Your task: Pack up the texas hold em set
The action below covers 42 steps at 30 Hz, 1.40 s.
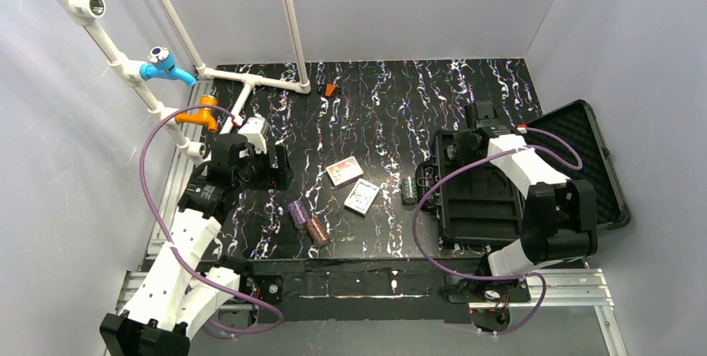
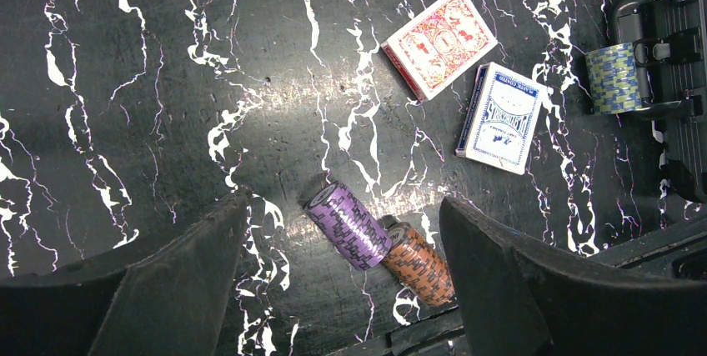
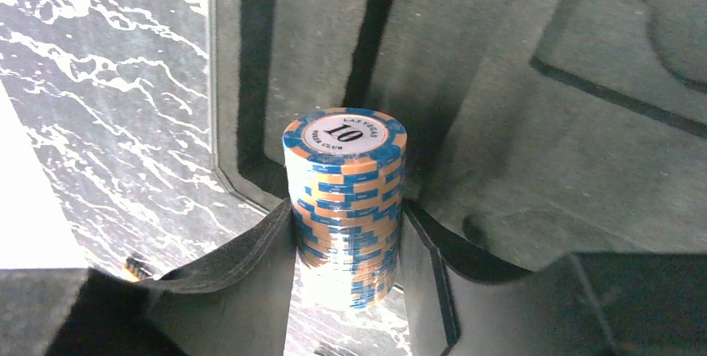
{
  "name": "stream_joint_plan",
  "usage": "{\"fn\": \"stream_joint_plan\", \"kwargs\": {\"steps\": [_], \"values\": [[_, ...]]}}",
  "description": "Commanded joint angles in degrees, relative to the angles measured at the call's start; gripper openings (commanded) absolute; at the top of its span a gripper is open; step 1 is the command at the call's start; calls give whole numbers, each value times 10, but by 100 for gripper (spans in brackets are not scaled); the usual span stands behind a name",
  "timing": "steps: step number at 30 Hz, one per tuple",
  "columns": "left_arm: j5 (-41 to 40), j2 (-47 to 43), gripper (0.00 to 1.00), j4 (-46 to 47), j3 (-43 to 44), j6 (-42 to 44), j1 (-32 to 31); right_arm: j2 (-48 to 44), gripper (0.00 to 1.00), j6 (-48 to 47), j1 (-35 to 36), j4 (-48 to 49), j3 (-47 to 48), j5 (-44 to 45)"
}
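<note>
Two hands: left hand (image 2: 343, 231) stands wide open and empty; right hand (image 3: 346, 239) grips a blue-and-orange chip stack (image 3: 344, 189), upright between its fingers (image 3: 250, 264).
Case (image 1: 467, 214): black, lying open on the worktop (image 2: 125, 81).
Held stack: above the foam inside the case, close to its left wall; contact with the foam I cannot tell.
Left of the case: green stack (image 2: 614, 78) just beside its edge; blue-white deck (image 2: 500, 116) and red deck (image 2: 440, 39) farther; purple stack (image 2: 348, 225) and brown stack (image 2: 419, 263) farthest, on their sides, touching, below the left hand.
Risk: released tilted or off its slot, the loose chips may spill; the lying stacks may roll or break apart when pinched.
</note>
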Motion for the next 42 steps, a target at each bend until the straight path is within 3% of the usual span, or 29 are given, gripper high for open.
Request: {"fn": "stream_joint_plan", "kwargs": {"steps": [1,10,13,16,28,35,39,42], "values": [[-2,-5,84,-3,9,9,-3,7,49,18,-6,71,5,16],[-2,-7,84,-2,9,9,-2,7,56,17,-8,74,1,6],[-2,-7,84,-2,9,9,-3,5,70,13,-8,79,-5,-4],[-2,-6,84,-2,9,9,-3,1,76,12,-8,87,-14,-13],[-1,-9,84,-2,9,9,-2,-25,78,9,-8,77,-21,-20],[-2,-10,84,-3,9,9,-3,-51,89,-13,-8,68,-25,-28],[-1,-9,84,-3,9,8,-3,-85,94,-43,-9,44,-27,-5],[-2,-11,84,-2,9,9,-3,-107,92,-114,-9,53,-31,27]]}}
